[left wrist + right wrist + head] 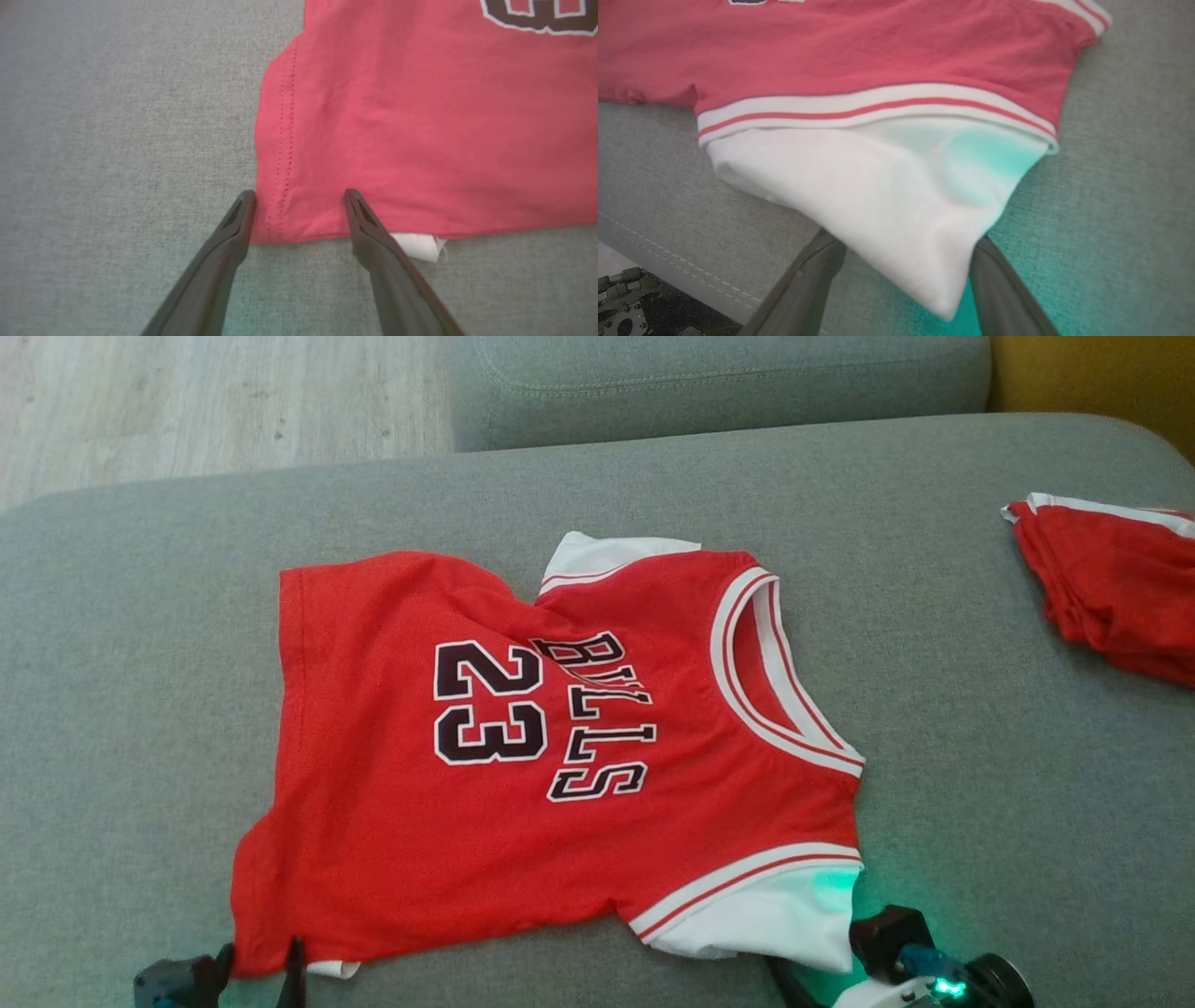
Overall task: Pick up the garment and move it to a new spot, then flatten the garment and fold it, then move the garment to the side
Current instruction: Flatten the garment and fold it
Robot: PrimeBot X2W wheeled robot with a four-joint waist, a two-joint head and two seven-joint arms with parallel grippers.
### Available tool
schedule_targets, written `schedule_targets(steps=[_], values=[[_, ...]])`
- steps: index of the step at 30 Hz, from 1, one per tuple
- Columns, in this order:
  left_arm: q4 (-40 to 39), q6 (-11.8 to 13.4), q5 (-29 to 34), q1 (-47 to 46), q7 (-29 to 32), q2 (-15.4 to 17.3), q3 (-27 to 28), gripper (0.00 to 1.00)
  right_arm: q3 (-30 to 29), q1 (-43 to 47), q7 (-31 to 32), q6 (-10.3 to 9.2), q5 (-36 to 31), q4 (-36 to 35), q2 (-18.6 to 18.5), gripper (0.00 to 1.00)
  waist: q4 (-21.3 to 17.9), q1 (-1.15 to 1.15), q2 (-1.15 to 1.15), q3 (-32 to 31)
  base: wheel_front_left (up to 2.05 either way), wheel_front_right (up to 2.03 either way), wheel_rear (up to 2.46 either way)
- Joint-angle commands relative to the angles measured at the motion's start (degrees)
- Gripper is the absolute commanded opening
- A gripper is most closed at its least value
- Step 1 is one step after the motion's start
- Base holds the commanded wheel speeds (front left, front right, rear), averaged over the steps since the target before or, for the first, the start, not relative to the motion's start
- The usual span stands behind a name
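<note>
Head view gives the red garment (523,756) lying spread out, front side up, in the middle of a grey sofa cushion (140,663). The number 23 and the word BULLS are turned sideways and the neck opening is toward the right. One hem corner is at the lower left, and the near white sleeve (775,915) is at the lower right, lit by a green glow. Left wrist view shows the left gripper (299,192) with jaws wide apart around that hem corner: one finger is over the grey cloth just beside the stitched edge, the other is over the red cloth, and nothing is pinched. A small white scrap (418,245) sticks out from under the hem. Right wrist view shows the right gripper (906,240) also spread wide, with the tip of the sleeve lying between its fingers, not clamped. A second red garment (1111,588) lies well apart at the right edge of the cushion, and a wooden floor (187,401) is behind.
</note>
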Motion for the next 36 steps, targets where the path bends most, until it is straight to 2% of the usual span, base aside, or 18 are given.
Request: schedule_targets(steps=[1,8,9,10,11,12,13,15,16,20,26,30,36], values=[[-0.99,0.01,-0.5,-2.52,-0.03,1.01,1.56,1.0,1.82,-2.11,-0.24,0.39,-0.6,-0.34,-0.04,1.0,-0.11,0.0,0.0,0.22,0.0,0.0,0.0],[0.82,-0.68,-1.38,-3.43,0.47,0.48,0.11,1.0,2.64,-3.13,-0.69,0.39,-0.23,1.45,0.3,1.0,-0.43,0.0,0.0,0.67,0.0,0.0,0.0],[1.07,-0.71,-1.45,-3.46,0.45,0.47,-0.02,0.96,2.73,-3.22,-0.79,0.39,-0.15,1.72,0.39,1.0,-0.44,0.0,0.0,0.65,0.0,0.0,0.0],[1.35,-0.78,-1.58,-3.42,0.44,0.47,-0.11,0.87,2.82,-3.29,-0.86,0.39,-0.04,2.04,0.47,1.0,-0.43,0.0,0.0,0.63,0.0,0.0,0.0],[1.71,-0.91,-1.71,-3.35,0.52,0.49,-0.3,0.64,3.05,-3.35,-0.79,0.39,0.09,2.45,0.51,1.0,-0.42,0.0,0.0,0.57,0.0,0.0,0.0],[2.06,-1.06,-1.85,-3.29,0.57,0.51,-0.51,0.48,3.25,-3.42,-0.78,0.39,0.22,2.84,0.53,1.0,-0.41,0.0,0.0,0.5,0.0,0.0,0.0],[2.47,-1.27,-2.11,-3.23,0.68,0.48,-0.76,0.39,3.32,-3.47,-0.74,0.39,0.56,3.24,0.6,0.95,-0.4,0.0,0.0,0.42,0.0,0.0,0.0],[3.31,-1.66,-2.38,-3.13,0.71,0.65,-1.32,0.19,3.54,-3.67,-0.88,0.39,1.53,3.93,0.82,0.16,-0.41,0.0,0.0,0.22,0.0,0.0,0.0],[3.68,-1.76,-2.53,-3.16,0.49,0.68,-1.43,0.0,3.75,-3.78,-0.91,0.39,2.09,4.26,0.92,0.0,-0.39,0.0,0.0,0.1,0.0,0.0,0.0],[4.95,-2.35,-3.33,-3.19,-0.34,0.83,-2.24,0.0,4.68,-4.12,-0.93,0.39,4.42,4.96,0.99,0.0,-0.38,0.0,0.0,-0.46,0.0,0.0,0.0],[2.52,-2.97,-6.23,-2.85,-2.41,0.93,-1.75,0.0,3.07,-3.94,-2.01,0.39,10.24,0.53,0.36,0.0,-0.86,0.0,0.0,-1.58,0.0,0.0,0.0],[-4.14,-3.24,-9.1,-2.23,-3.84,1.06,-0.47,0.0,0.63,-3.28,-2.54,0.39,16.43,-6.92,-0.21,0.0,-1.44,0.0,0.0,-2.81,0.0,0.0,0.0],[-19.18,-2.67,-12.81,-0.87,-2.24,0.69,1.72,0.0,-2.22,-2.21,-0.88,0.39,27.57,-21.63,-3.32,0.0,-2.38,0.0,0.0,-5.22,0.0,0.0,0.0]])
